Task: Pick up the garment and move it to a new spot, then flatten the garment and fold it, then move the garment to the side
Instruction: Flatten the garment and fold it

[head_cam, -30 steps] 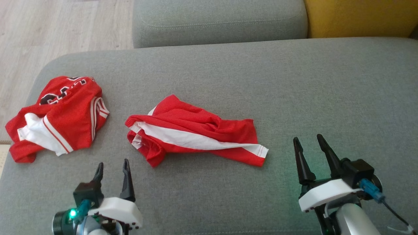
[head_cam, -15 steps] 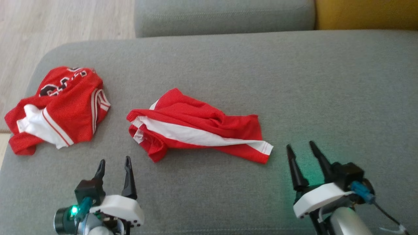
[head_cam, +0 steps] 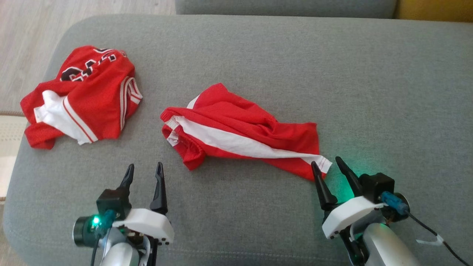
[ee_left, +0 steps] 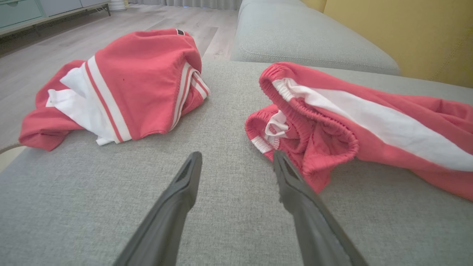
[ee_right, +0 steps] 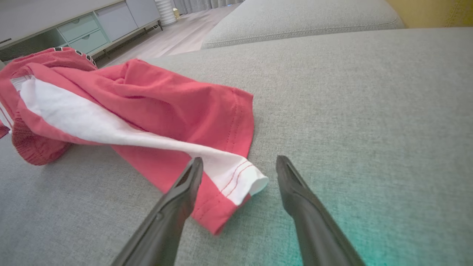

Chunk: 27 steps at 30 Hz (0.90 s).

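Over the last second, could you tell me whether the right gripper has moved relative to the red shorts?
Yes. The right gripper has shifted leftward toward the red shorts; its open fingers now straddle their hem corner.

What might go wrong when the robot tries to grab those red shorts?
1. The right gripper is open at just the white hem corner of the red shorts. Such a thin pinch might slip, or lift only one layer.
2. The shorts lie bunched and folded over, so pulling one end may twist them rather than flatten them.
3. The red jersey lies by the couch's edge. A stray sweep of the open left gripper could drag it off.
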Tool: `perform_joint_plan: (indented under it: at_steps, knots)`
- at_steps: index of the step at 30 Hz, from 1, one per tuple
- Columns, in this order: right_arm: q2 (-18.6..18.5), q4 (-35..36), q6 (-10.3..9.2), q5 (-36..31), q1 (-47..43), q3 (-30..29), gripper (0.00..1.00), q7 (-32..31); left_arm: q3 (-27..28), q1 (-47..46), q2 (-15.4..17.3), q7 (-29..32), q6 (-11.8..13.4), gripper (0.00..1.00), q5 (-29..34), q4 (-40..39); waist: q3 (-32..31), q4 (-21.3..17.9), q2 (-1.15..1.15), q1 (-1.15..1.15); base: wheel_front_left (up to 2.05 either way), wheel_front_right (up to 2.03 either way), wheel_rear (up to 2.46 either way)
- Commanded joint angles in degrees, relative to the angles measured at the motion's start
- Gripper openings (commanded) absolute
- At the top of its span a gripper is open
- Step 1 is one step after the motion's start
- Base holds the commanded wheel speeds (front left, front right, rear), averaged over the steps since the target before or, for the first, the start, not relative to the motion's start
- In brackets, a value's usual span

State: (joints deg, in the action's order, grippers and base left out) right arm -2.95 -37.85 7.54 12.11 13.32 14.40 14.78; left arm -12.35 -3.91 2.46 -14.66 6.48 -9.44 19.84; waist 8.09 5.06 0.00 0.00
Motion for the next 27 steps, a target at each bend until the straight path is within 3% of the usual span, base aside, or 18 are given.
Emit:
perform_joint_plan:
  at_steps: [1,9,15,23,24,27]
  knots:
    - [0.1,0.9,-0.05,0.2,1.8,1.3,1.0,0.2,1.5,-2.5,0.4,-0.3,-0.1,1.0,-0.5,-1.9,0.3,0.3,0.0,0.0,0.0,0.0,0.0]
    - [0.1,-0.3,-0.05,0.4,1.9,0.9,1.0,0.2,1.0,-2.8,0.4,-0.3,0.0,1.0,-1.0,-2.0,0.6,-0.1,0.0,0.0,0.0,0.0,0.0]
    - [0.1,-0.5,-0.05,0.9,1.9,1.0,0.82,0.2,0.4,-3.2,0.4,-0.3,-0.1,1.0,-1.2,-2.0,0.8,-0.3,0.0,0.0,0.0,0.0,0.0]
    - [0.1,0.1,-0.05,1.9,1.5,2.0,0.76,0.2,0.3,-3.4,0.4,-0.3,-0.2,1.0,-1.3,-1.8,1.3,-0.3,0.0,0.0,0.0,0.0,0.0]
    - [0.1,0.2,-0.05,2.0,1.5,2.3,0.73,0.2,0.4,-3.4,0.4,-0.3,-0.3,1.0,-1.3,-1.8,1.3,-0.4,0.0,0.0,0.0,0.0,0.0]
    - [0.1,0.4,-0.05,2.2,1.7,2.9,0.5,0.2,0.5,-3.5,0.4,-0.3,-0.2,1.0,-1.3,-1.8,1.5,-0.4,0.0,0.0,0.0,0.0,0.0]
